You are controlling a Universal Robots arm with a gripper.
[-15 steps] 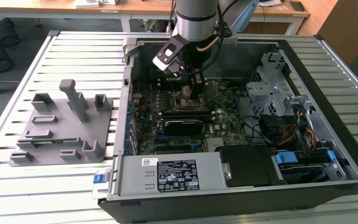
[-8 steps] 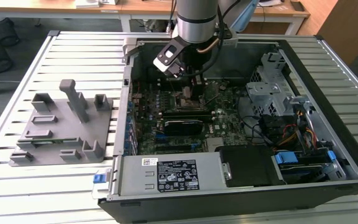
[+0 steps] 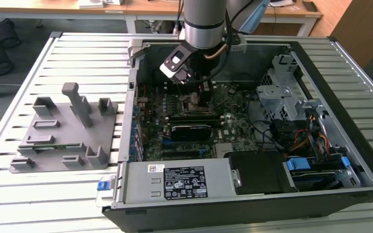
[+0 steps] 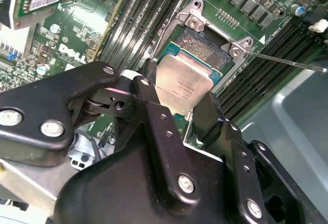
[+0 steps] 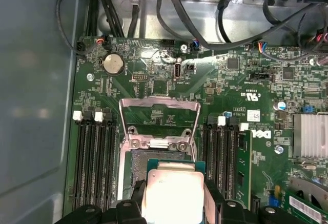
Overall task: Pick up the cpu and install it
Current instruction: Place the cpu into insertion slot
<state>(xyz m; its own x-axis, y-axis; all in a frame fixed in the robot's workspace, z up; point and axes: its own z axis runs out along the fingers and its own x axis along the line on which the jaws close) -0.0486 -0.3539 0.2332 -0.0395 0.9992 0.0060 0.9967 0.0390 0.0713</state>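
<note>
The cpu (image 4: 182,80), a flat square chip with a silvery top and green rim, sits between my two black fingers (image 4: 148,98), directly over the open socket (image 4: 205,42) on the motherboard. My gripper (image 4: 179,106) is shut on its two opposite edges. In the first wrist view the cpu (image 5: 171,193) covers the nearer part of the socket (image 5: 134,165), and the metal load frame (image 5: 159,116) is swung open beyond it. In the exterior view my gripper (image 3: 199,92) reaches down inside the open computer case (image 3: 342,53), low over the board.
Memory slots (image 5: 92,157) flank the socket on both sides. A heat sink (image 5: 310,134) and a coin battery (image 5: 114,64) sit on the board. Cables (image 5: 205,24) run along the case wall. A grey fixture tray (image 3: 63,131) stands at the exterior view's left, with a power supply (image 3: 180,179) in front.
</note>
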